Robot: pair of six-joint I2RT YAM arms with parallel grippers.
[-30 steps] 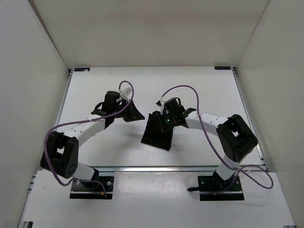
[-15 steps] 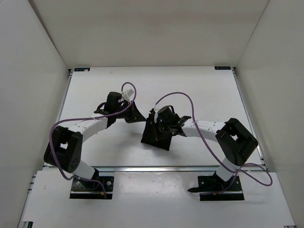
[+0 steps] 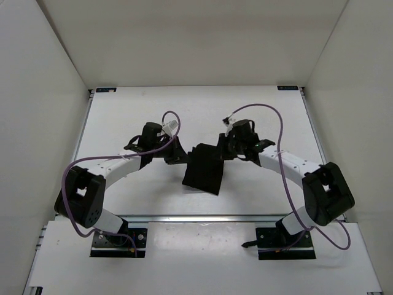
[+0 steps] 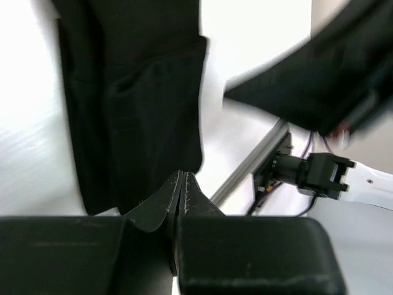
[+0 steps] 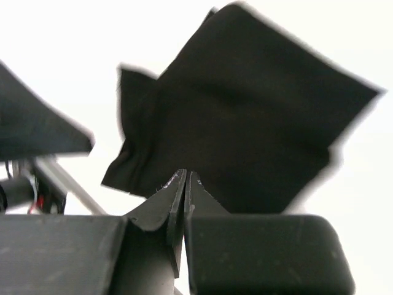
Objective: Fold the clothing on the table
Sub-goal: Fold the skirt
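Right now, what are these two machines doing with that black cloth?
Two robot arms are working on a small black garment at the white table. The left fingers and the right fingers are both closed, one at each far corner of it. Whether either actually pinches the fabric cannot be told.

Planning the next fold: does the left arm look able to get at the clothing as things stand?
Probably yes: the left end effector is already at the clothing, though whether it has hold of it cannot be told.
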